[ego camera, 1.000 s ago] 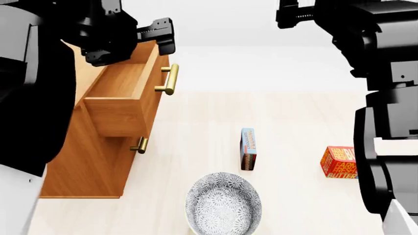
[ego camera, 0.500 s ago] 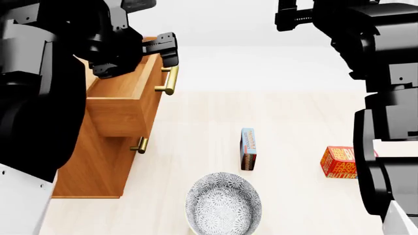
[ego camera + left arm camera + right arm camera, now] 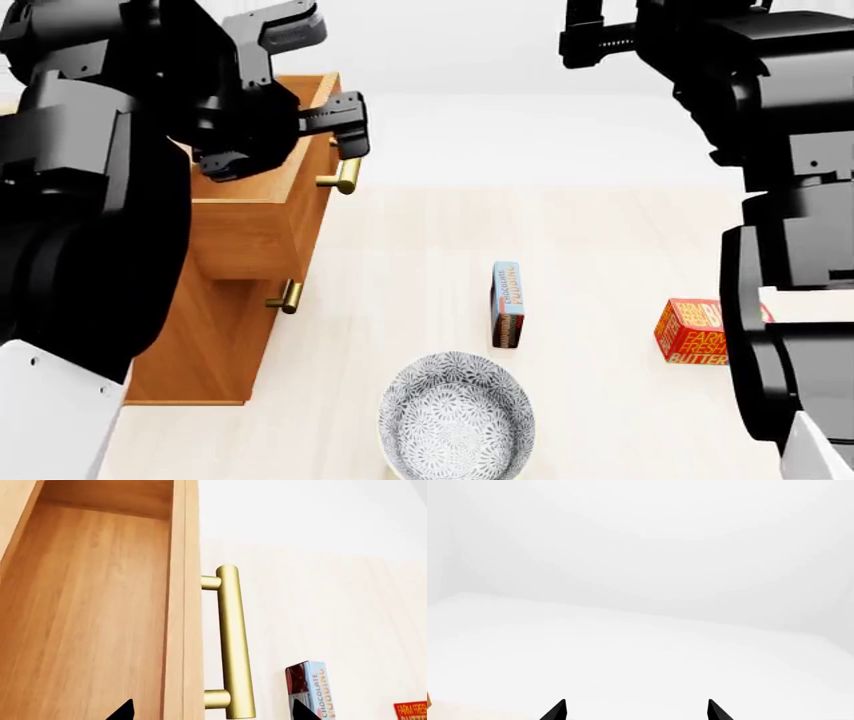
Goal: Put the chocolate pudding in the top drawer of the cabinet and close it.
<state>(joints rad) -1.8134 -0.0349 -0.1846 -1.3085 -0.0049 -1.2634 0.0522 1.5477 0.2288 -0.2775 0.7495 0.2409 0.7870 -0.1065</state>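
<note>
Head view, near to far. Patterned bowl sits nearest, at 6 o'clock, on the pale table. Just beyond it, near centre, the chocolate pudding stands upright on the table, blue edge up, apart from the bowl; nothing grips it. At 4 o'clock, a red-orange butter box, well apart from the pudding and partly hidden by the right arm.

At 9 o'clock, the cabinet, light wood grain. Lower drawer handle shows on its front. Above it the top drawer is pulled out and open; its inside is mostly covered by the left arm. Brass bar handle sits on the drawer front.

Left gripper hangs over the top drawer's front edge at 10 o'clock. Left wrist view: fingertips spread apart, one over the drawer interior, the other over the table side, straddling the drawer front and handle; no contact seen. Holding nothing.

Right gripper is raised at 1 o'clock, farthest back. Right wrist view: fingertips apart, only white background between them.
</note>
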